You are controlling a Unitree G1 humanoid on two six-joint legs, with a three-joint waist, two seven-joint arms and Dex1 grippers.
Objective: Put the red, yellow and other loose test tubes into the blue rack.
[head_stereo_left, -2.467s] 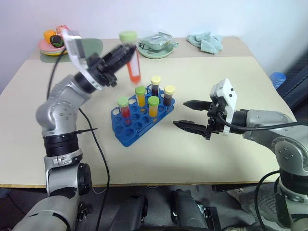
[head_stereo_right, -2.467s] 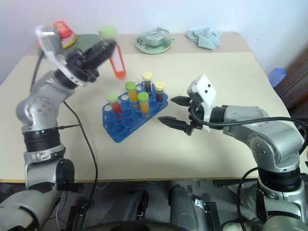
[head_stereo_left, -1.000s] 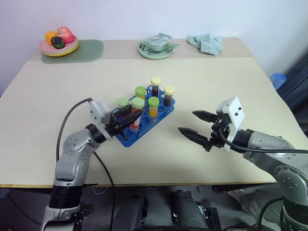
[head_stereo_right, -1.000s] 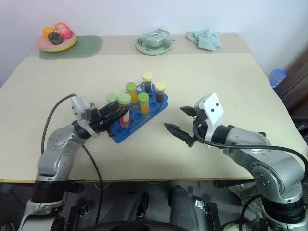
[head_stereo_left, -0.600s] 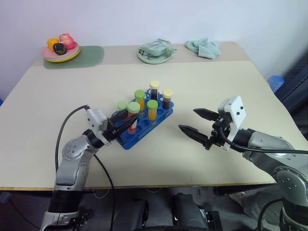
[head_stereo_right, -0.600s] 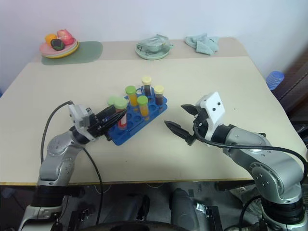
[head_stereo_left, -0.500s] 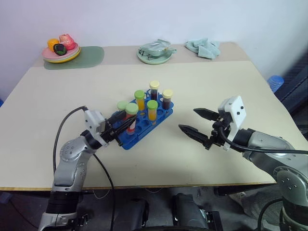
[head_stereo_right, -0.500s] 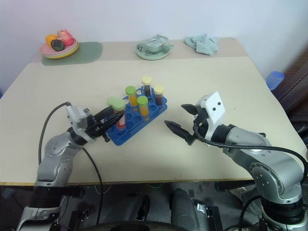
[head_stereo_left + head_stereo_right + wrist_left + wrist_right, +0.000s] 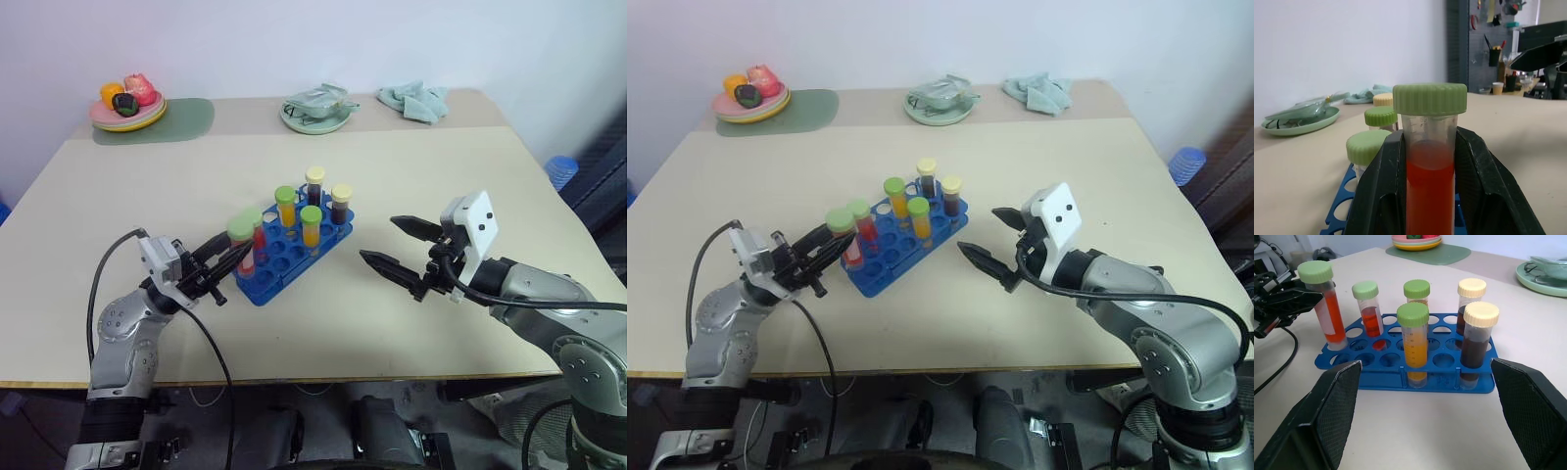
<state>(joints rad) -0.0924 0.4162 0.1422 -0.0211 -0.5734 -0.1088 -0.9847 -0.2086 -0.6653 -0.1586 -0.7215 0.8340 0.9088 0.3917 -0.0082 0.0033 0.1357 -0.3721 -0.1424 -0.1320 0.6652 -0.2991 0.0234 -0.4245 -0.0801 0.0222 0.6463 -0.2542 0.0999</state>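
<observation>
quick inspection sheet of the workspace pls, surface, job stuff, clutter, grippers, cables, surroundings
surface: beige table, matte.
job's things: blue rack holds five capped tubes; a sixth, the red tube, is at its left end.
clutter: fruit plate on a green mat, green dish, teal cloth along the far edge.
grippers: left gripper shut on the red tube; right gripper open, empty, beside the rack.
cables: black cable at the left arm.
surroundings: pale wall.

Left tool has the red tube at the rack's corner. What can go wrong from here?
1. The left tool grips the red tube at the blue rack's end; a miss could hit the rim and push the rack.
2. The neighbouring red tube stands close by, so the caps could collide.
3. The right tool hangs open beside the rack, not steadying it.
</observation>
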